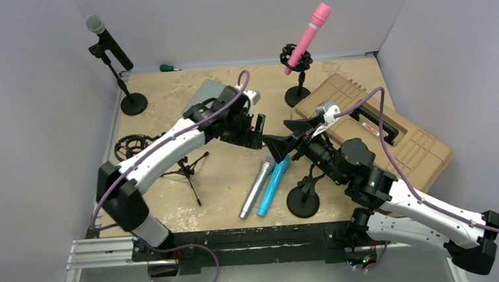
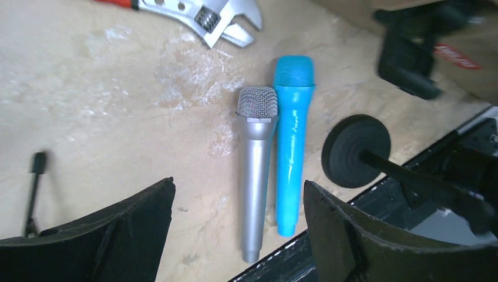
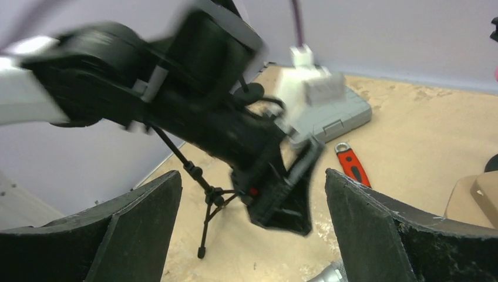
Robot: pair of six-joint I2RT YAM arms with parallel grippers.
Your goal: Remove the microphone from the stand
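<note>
Both arms are bolted at 6 o'clock. The left arm rises from the near-left corner, bends at the elbow and reaches toward the centre. The right arm runs high from the near-right corner toward 10 o'clock.

Just beyond the bases, a black stand with a round disc foot [image 1: 303, 201] sits on the mottled, sandy tabletop [image 1: 226, 182], its clip holding nothing. At its 9 o'clock two microphones lie flat, side by side and touching. The silver microphone [image 2: 256, 170] is a smooth metal tube with a wire-mesh head, and the blue microphone [image 2: 292, 147] is matte plastic with a textured head.

The left tool [image 1: 259, 128] hangs above them with its dark fingers spread wide, gripping nothing. The right tool [image 1: 285, 138] is close at its 4 o'clock, aimed at the left wrist, also spread and empty.

At 9 o'clock stands a thin tripod stand [image 1: 186, 168] with an empty ring mount. At 3 o'clock lies a ribbed tan case [image 1: 392, 131]. A grey case [image 1: 205, 94] lies under the left forearm, and a steel wrench [image 2: 205, 17] with a red handle lies near it.

At 12 o'clock a pink microphone [image 1: 309, 34] leans in a shock-mount stand [image 1: 297, 96]. At 11 o'clock a black microphone [image 1: 108, 41] with a silver head sits clipped on its stand [image 1: 133, 104]. A green-handled screwdriver [image 1: 169, 67] lies by the back wall.
</note>
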